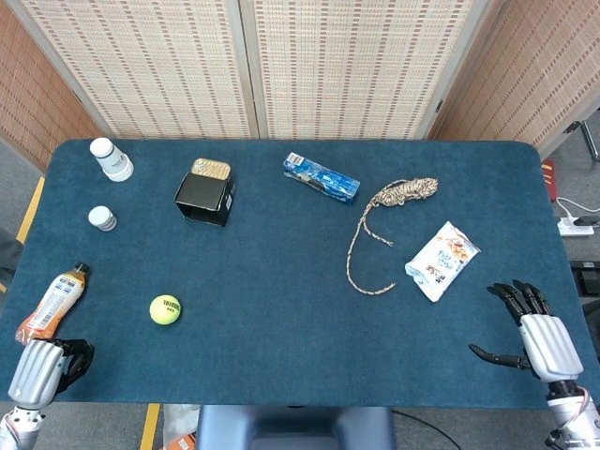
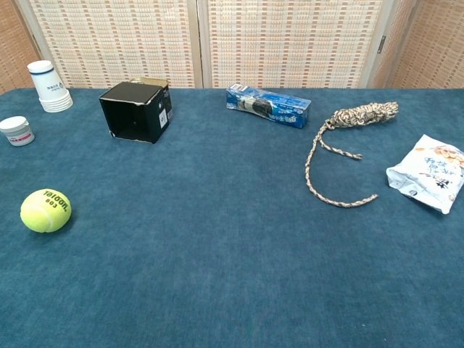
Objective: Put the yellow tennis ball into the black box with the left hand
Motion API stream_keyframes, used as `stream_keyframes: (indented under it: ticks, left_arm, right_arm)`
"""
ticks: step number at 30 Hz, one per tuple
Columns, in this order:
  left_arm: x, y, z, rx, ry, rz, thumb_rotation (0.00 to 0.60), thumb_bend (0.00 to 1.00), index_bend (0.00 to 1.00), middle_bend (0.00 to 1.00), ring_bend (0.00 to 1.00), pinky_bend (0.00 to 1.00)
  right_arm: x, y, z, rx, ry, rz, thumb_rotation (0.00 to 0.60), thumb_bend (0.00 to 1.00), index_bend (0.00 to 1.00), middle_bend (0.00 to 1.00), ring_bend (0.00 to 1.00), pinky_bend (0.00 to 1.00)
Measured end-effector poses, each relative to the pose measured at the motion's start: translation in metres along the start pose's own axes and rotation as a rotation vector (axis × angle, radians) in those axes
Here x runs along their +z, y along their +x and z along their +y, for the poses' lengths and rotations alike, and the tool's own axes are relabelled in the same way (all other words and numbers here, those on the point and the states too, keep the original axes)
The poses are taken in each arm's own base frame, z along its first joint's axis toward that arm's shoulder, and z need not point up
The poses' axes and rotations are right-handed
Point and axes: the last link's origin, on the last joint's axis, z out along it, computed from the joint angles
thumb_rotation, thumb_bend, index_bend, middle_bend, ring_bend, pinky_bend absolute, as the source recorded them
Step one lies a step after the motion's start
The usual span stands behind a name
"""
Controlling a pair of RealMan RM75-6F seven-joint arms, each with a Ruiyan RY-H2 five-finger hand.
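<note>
The yellow tennis ball [image 1: 165, 309] [image 2: 46, 210] lies on the blue table near the front left. The black box [image 1: 204, 199] [image 2: 135, 110] stands further back, its opening facing the front. My left hand [image 1: 42, 368] hovers at the front left corner, left of and nearer than the ball and apart from it. Its fingers are curled into a fist, and it holds nothing. My right hand [image 1: 536, 336] hovers at the front right edge with its fingers spread and empty. Neither hand shows in the chest view.
An orange drink bottle [image 1: 54, 300] lies just beyond the left hand. A small white jar [image 1: 101, 218] and stacked cups [image 1: 111, 159] stand back left. A blue packet [image 1: 322, 178], a coiled rope [image 1: 405, 191] and a snack bag [image 1: 442, 260] lie to the right.
</note>
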Motion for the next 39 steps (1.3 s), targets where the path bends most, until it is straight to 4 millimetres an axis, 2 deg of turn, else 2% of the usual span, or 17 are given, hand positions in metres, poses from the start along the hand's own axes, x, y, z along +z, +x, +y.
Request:
stream_keyframes:
  ticks: [5, 9, 15, 19, 22, 30, 39]
  left_arm:
    - [-0.012, -0.015, 0.004, 0.013, -0.038, -0.127, 0.6, 0.7, 1.0, 1.0, 1.0, 1.0]
    - [-0.016, -0.037, 0.009, 0.02, -0.091, -0.176, 0.6, 0.71, 1.0, 1.0, 1.0, 1.0]
    - [-0.001, -0.076, 0.027, -0.005, -0.169, -0.258, 0.6, 0.71, 1.0, 1.0, 1.0, 1.0]
    - [0.006, -0.088, 0.031, 0.019, -0.187, -0.297, 0.6, 0.71, 1.0, 1.0, 1.0, 1.0]
    - [0.019, -0.1, 0.034, 0.043, -0.184, -0.313, 0.6, 0.72, 1.0, 1.0, 1.0, 1.0]
    - [0.048, -0.114, 0.035, 0.126, -0.16, -0.256, 0.6, 0.72, 1.0, 1.0, 1.0, 1.0]
    - [0.058, -0.122, 0.035, 0.188, -0.149, -0.229, 0.6, 0.72, 1.0, 1.0, 1.0, 1.0]
  right_arm:
    - [0.0, 0.0, 0.0, 0.001, 0.007, 0.002, 0.544, 0.0, 0.19, 0.12, 0.0, 0.0]
    - [0.0, -0.001, -0.002, -0.006, 0.014, -0.006, 0.544, 0.0, 0.19, 0.12, 0.0, 0.0]
    - [-0.003, -0.001, -0.004, -0.007, 0.034, -0.002, 0.543, 0.0, 0.19, 0.12, 0.0, 0.01]
    - [-0.004, 0.0, -0.004, -0.006, 0.037, 0.004, 0.544, 0.0, 0.19, 0.12, 0.0, 0.01]
    - [-0.003, -0.001, -0.004, -0.008, 0.04, -0.005, 0.543, 0.0, 0.19, 0.12, 0.0, 0.01]
    - [0.0, -0.001, -0.004, -0.008, 0.038, -0.008, 0.544, 0.0, 0.19, 0.12, 0.0, 0.01]
    - [0.001, -0.002, -0.004, -0.006, 0.04, -0.01, 0.543, 0.0, 0.19, 0.12, 0.0, 0.02]
